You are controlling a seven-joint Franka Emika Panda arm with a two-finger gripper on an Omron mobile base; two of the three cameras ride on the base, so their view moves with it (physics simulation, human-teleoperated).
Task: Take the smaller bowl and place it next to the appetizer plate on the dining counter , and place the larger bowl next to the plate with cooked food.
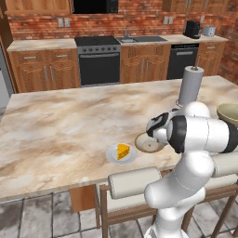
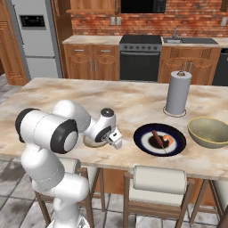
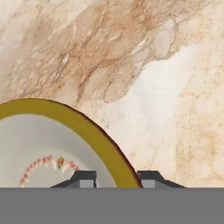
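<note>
The smaller bowl, shallow with a yellowish rim, rests on the dining counter just right of the appetizer plate with its cheese wedge. My gripper straddles the bowl's rim, its fingertips a little apart from it, open. From the left base view the hand hangs over the bowl. The right base view shows the gripper low at the counter's near edge, with the arm hiding most of the bowl. The larger bowl sits at the far right, beside the dark plate with cooked food.
A paper towel roll stands upright behind the dark plate. Padded stools line the counter's near edge below my arm. Oven and wooden cabinets run along the far wall.
</note>
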